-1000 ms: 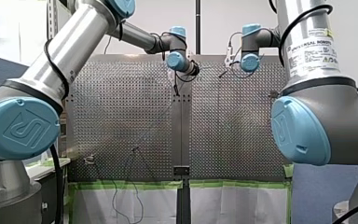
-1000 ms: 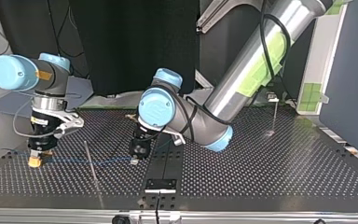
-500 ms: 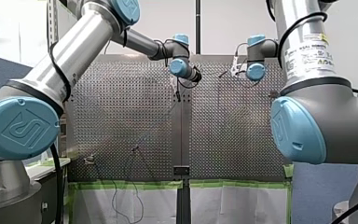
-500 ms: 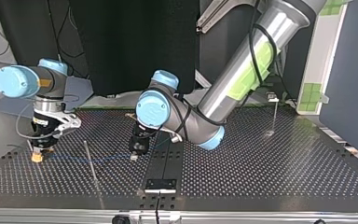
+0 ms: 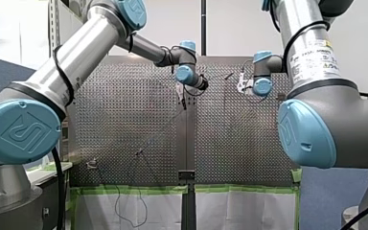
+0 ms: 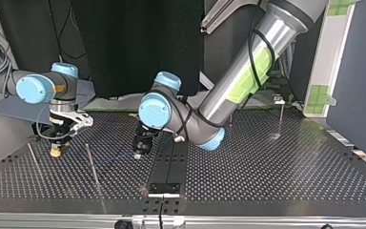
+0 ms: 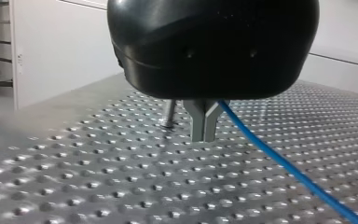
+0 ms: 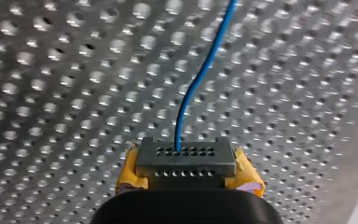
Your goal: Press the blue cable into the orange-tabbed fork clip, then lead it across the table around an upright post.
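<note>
**You're looking down my right gripper (image 8: 186, 161), with the blue cable (image 8: 200, 79) pinched at its tip.**
The cable leaves the middle of the grey fingertip block (image 8: 186, 163), which shows you 2 rows of small holes, and 2 yellow pads (image 8: 129, 175) flank that block, 1 on each side. Ahead of the gripper you can follow the cable over the perforated table (image 8: 65, 70): it bends once, then runs straight on out of view.

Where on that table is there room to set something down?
The table is bare in the top view's right half, from my left arm to the post. The view's left is crowded: my right arm, blue cable, leaning rods.
</note>
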Motion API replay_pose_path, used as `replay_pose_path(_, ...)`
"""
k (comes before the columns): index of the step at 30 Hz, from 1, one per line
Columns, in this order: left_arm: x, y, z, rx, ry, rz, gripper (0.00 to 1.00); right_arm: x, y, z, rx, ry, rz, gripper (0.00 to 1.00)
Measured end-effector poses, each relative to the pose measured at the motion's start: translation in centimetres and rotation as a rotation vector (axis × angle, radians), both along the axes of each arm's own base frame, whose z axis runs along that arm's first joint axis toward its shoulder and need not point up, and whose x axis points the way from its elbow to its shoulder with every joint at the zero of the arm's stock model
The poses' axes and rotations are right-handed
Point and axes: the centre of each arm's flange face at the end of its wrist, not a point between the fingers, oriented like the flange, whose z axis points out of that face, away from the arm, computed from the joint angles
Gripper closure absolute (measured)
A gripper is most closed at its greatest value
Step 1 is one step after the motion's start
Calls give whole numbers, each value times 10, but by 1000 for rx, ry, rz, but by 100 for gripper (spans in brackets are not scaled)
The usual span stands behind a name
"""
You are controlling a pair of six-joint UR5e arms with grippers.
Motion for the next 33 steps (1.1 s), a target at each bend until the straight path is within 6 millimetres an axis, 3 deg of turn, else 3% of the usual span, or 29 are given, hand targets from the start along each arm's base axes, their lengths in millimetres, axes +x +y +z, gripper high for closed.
replay_pose_path(6, -2, -9, -23, 31, 22, -11, 100, 2, -1, -20, 31, 8, 3, 100)
replay_pose_path(12, -6, -14, -31, 49, 26, -13, 97, 5, 1, -41, 64, 18, 8, 100)
replay_pose_path(14, -6, -14, -32, 51, 26, -13, 82, 7, 2, -49, 74, 23, 10, 100)
replay_pose_path(15, -6, -14, -32, 52, 26, -12, 82, 8, 2, -52, 79, 24, 11, 100)
replay_pose_path(16, -6, -14, -32, 52, 26, -12, 73, 9, 3, -56, 86, 27, 12, 100)
replay_pose_path(17, -6, -14, -32, 53, 25, -11, 54, 9, 3, -61, 94, 30, 11, 100)
replay_pose_path(18, -6, -14, -32, 54, 24, -10, 54, 9, 4, -67, 102, 33, 11, 100)
replay_pose_path(19, -6, -14, -32, 54, 24, -9, 41, 9, 5, -75, 114, 38, 10, 100)
replay_pose_path(20, -7, -14, -32, 55, 23, -9, 21, 9, 6, -81, 124, 41, 10, 100)
replay_pose_path(21, -7, -15, -32, 56, 23, -8, 21, 9, 7, -88, 133, 44, 9, 100)
replay_pose_path(23, -7, -15, -32, 58, 23, -6, 0, 9, 8, -104, 151, 49, 9, 100)
replay_pose_path(33, -7, -13, -32, 66, 21, 21, 0, 8, 8, -166, 206, 102, 5, 100)
